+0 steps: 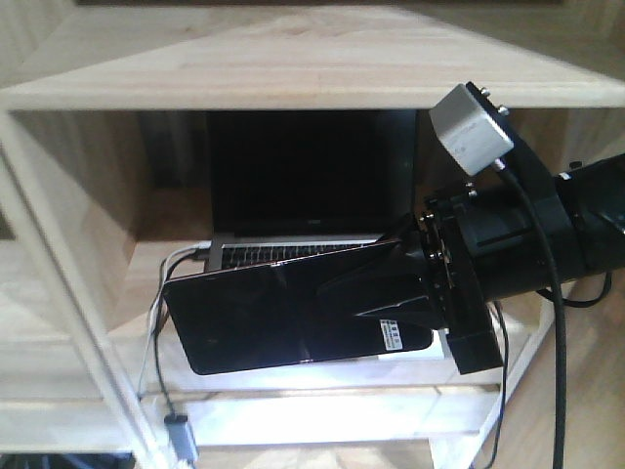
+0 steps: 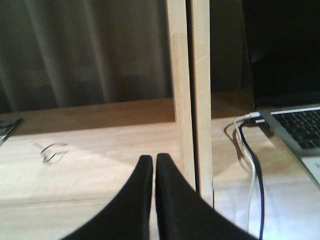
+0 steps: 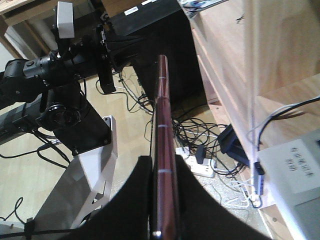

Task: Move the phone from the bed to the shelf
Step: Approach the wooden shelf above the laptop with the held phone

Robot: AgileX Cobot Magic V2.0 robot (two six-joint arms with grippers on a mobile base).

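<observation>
The light natural-wood plank shelf fills the front view, a grey open laptop in its compartment. My right hand grips the thin glossy black phone in front of the laptop keyboard. Left wrist view: my left hand is pressed together, beside a shelf upright. Right wrist view: the phone stands edge-on between my fingers.

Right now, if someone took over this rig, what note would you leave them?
Left gripper: jaws shut, empty, beside an upright of the shelf.
Right gripper: jaws shut on the phone, holding it tilted before the laptop in the shelf opening.
Done: phone lifted and brought to the shelf; bed out of view.
Left: lay it on the board, open jaws, withdraw.
</observation>
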